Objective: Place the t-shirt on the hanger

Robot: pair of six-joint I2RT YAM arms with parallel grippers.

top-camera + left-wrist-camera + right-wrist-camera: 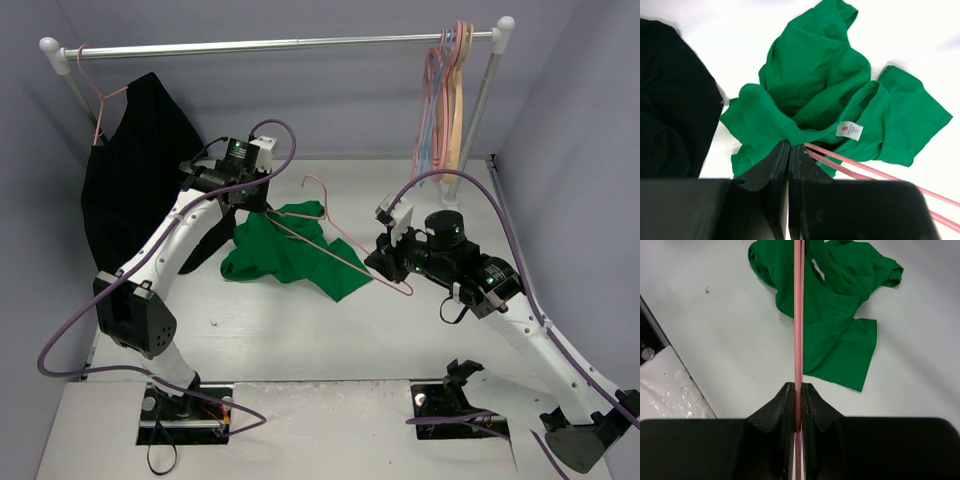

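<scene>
Grey walls enclose a white table (300,340) with a rail (270,44) behind; from above, the t-shirt (290,255) lies crumpled mid-table, the hanger (345,248) slanting across it. At the left wrist, the left gripper (788,145) pinches green cloth. At the right wrist, the right gripper (798,390) clamps the hanger's thin bar.

Matt green cloth t-shirt (810,75), smooth pink hanger (798,315), shiny metal rail (280,44).

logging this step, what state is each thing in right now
t-shirt: crumpled on the table, not yet hung
hanger: off the rail, held at one end, reaching across the t-shirt
left gripper: shut on the t-shirt near its collar
right gripper: shut on the hanger
black garment: hanging from the rail
spare hangers: hanging on the rail
</scene>
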